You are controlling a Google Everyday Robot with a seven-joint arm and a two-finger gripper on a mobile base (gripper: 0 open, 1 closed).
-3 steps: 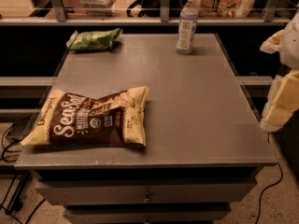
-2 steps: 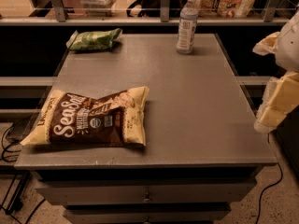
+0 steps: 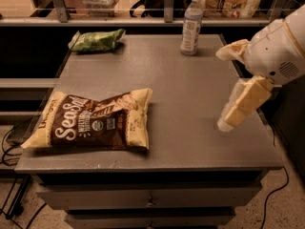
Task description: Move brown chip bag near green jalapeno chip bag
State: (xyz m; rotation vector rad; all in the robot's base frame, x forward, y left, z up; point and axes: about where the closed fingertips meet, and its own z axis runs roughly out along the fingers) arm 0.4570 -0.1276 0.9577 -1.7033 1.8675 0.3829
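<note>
Since the grey flat-topped cabinet table [image 3: 190, 142] carries everything, I begin there. The large crinkly brown-and-tan "Sea Salt" chip bag [image 3: 90, 123] lies flat at its front left corner, well apart from my tan two-finger gripper [image 3: 222, 89], which hangs over the right side, jaws spread and empty. I judge the bag light, puffy, slippery and easy to crush, so I would pinch its right sealed edge. The small light green jalapeno chip bag [image 3: 96, 40] lies at the back left, and a clear plastic bottle [image 3: 191, 23] stands at the back.
</note>
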